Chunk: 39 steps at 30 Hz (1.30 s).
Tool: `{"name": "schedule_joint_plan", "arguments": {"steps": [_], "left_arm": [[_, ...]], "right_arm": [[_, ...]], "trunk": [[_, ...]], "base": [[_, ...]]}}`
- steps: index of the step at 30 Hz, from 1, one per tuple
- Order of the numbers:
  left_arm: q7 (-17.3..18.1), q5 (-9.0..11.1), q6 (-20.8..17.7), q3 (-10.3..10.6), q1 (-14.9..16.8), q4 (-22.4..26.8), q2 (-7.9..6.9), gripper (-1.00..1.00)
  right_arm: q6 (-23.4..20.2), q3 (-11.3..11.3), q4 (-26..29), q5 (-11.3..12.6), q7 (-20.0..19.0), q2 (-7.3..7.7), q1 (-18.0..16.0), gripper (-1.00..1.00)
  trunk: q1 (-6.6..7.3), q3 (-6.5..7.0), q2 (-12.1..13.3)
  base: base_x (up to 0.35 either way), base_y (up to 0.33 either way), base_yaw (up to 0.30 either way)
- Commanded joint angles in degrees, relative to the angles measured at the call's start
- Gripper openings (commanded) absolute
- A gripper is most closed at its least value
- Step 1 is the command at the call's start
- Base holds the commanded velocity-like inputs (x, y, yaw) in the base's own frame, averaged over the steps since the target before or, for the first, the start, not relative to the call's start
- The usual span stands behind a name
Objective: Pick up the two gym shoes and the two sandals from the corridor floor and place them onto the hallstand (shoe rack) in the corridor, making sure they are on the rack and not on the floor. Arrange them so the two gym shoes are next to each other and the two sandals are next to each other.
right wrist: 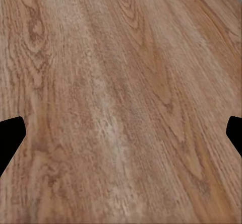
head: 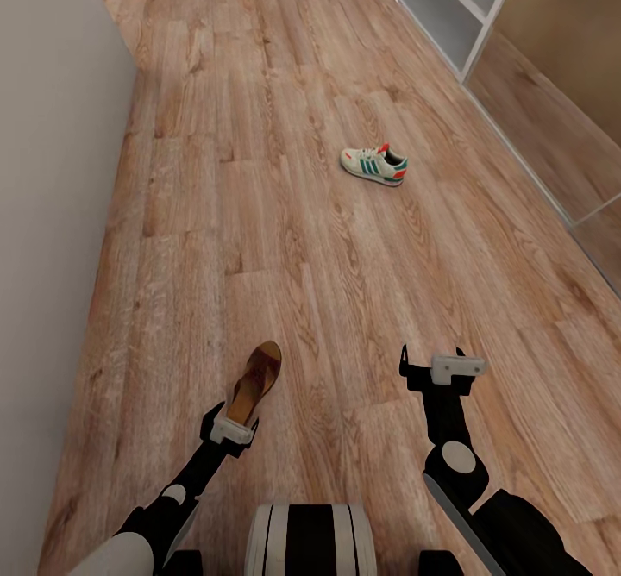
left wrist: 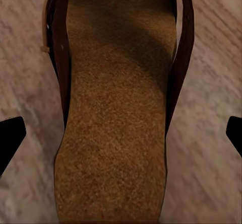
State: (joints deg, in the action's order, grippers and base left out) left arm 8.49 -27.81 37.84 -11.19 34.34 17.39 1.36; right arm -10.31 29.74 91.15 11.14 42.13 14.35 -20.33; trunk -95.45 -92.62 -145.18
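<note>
Here, your left end effector (head: 231,425) hangs spread wide directly over one sandal (head: 255,382), whose footbed (left wrist: 116,113) sits between the two fingertips. Your right end effector (head: 442,367), also wide and empty, hovers above bare floor (right wrist: 121,83). One gym shoe (head: 374,164) lies well ahead of it, toward the rack (head: 448,7). Nothing looks lifted or shelved yet; all placing appears to remain.
</note>
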Motion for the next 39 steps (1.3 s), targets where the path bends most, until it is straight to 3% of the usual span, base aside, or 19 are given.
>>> {"name": "schedule_joint_plan", "arguments": {"steps": [1, 39], "left_arm": [[0.5, -0.1, 0.1, -0.5, 0.0, 0.0, 0.04, 1.0], [0.5, -0.1, 0.1, -0.5, 0.0, 0.0, -0.49, 1.0]], "right_arm": [[-0.4, 0.2, 0.1, 0.2, 0.4, 0.05, -0.1, 1.0], [-0.3, 0.1, 0.1, 0.2, 0.6, 0.0, -0.1, 1.0]], "trunk": [[0.01, -0.11, 0.0], [0.01, -1.94, 0.0]], "base": [[0.0, 0.0, 0.0], [0.0, 0.0, 0.0]]}}
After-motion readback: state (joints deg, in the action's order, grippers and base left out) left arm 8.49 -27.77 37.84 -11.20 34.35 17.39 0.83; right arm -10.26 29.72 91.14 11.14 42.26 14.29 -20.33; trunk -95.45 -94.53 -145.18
